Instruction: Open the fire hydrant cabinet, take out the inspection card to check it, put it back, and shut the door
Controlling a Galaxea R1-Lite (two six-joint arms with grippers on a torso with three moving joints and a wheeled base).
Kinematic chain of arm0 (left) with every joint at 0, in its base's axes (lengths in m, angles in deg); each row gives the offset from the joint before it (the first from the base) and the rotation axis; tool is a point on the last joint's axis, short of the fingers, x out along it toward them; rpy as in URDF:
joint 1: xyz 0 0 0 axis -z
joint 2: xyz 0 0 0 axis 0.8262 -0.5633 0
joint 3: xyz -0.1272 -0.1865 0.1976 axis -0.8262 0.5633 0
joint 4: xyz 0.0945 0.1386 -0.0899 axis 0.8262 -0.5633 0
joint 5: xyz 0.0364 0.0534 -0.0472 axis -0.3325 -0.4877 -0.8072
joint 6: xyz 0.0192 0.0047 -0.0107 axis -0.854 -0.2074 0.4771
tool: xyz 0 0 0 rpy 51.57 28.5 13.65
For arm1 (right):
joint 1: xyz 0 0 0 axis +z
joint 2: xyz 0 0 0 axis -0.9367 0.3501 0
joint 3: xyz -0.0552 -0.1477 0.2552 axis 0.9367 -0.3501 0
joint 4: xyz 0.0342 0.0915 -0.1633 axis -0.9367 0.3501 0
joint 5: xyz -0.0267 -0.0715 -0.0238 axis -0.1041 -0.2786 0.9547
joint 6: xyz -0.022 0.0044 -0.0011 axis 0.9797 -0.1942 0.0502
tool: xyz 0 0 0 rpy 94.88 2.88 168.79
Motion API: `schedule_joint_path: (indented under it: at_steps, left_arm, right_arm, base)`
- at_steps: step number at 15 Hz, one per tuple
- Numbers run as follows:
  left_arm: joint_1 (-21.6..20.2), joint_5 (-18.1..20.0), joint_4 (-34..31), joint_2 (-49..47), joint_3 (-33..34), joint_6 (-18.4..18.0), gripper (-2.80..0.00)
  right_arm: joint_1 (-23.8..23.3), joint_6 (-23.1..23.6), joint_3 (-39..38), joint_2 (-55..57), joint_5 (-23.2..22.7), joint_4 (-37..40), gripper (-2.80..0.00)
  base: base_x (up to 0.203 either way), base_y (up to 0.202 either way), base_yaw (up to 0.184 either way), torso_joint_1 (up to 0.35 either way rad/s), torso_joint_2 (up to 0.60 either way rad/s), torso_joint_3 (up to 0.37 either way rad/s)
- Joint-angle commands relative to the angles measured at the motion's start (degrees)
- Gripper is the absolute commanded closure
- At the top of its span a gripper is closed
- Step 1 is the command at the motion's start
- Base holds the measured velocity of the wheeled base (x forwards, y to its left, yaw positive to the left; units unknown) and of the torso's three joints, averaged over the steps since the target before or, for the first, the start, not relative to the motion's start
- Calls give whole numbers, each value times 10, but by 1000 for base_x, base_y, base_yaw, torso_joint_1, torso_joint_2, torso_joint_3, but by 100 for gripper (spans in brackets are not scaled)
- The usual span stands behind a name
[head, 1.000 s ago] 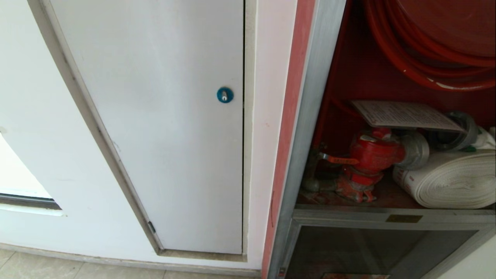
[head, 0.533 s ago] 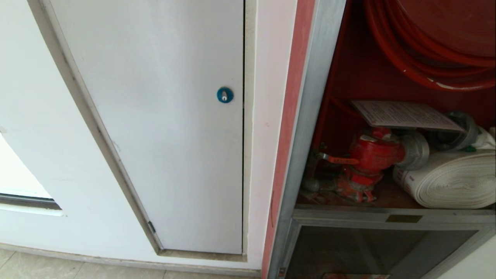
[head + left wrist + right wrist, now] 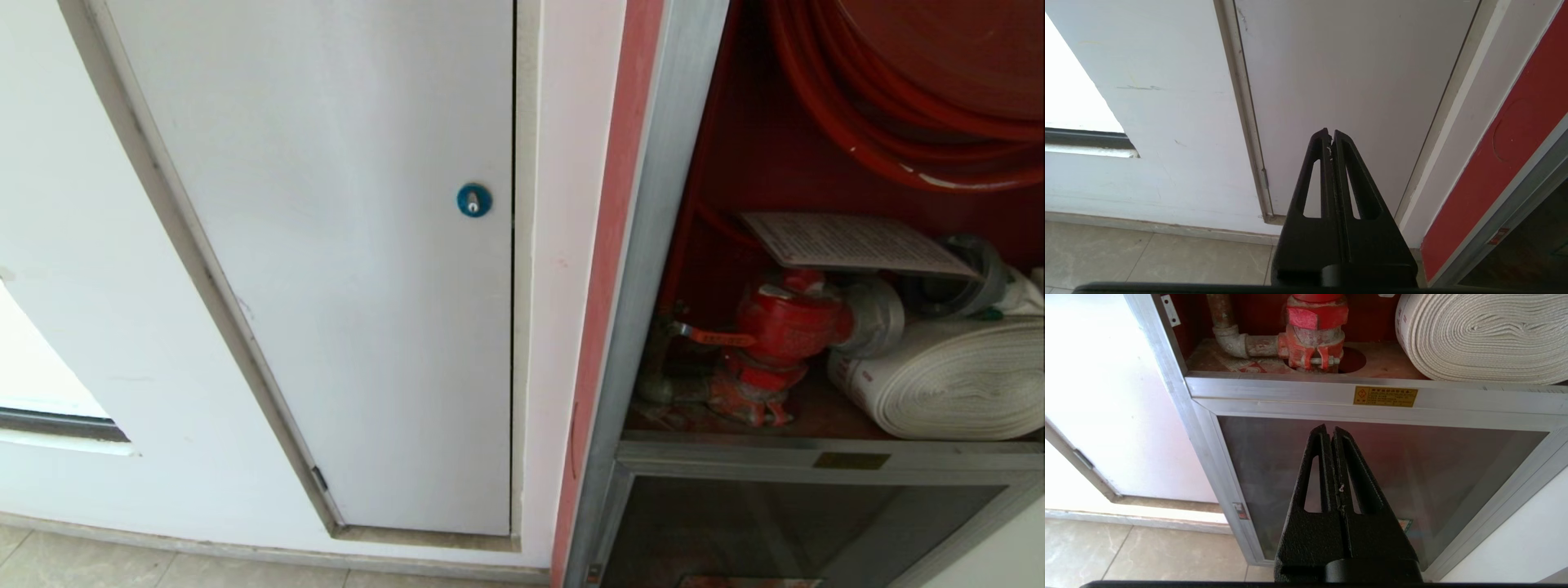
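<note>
Left gripper (image 3: 1331,136): fingers pressed together, empty, low before the white panel (image 3: 343,245) with its blue lock (image 3: 474,200).
Right gripper (image 3: 1330,432): fingers pressed together, empty, low before the lower dark glass panel (image 3: 1412,465).
Surroundings: white wall, beige tiled floor (image 3: 1147,257).
Fire hydrant cabinet (image 3: 653,286): stands open, red inside.
Contents: inspection card (image 3: 849,242) lies flat atop the red valve (image 3: 784,327); white rolled hose (image 3: 947,380) just beside; red hose reel (image 3: 914,82) above.
</note>
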Motion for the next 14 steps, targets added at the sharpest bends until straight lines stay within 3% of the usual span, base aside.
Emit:
schedule_joint_path:
  at_steps: [1, 6, 11, 14]
  left_arm:
    - [0, 0, 1, 0, 11, 0, 0]
    - [0, 0, 1, 0, 11, 0, 0]
    - [0, 0, 0, 0, 11, 0, 0]
    - [0, 0, 0, 0, 11, 0, 0]
  right_arm:
    - [0, -2, 0, 1, 1, 0, 0]
    - [0, 10, 29, 13, -6, 6, 0]
    - [7, 13, 157, 198, -13, -9, 0]
    - [10, 58, 256, 328, -13, -27, 0]
  base:
    - [0, 0, 0, 0, 0, 0]
    - [0, 0, 0, 0, 0, 0]
    - [0, 0, 0, 0, 0, 0]
    - [0, 0, 0, 0, 0, 0]
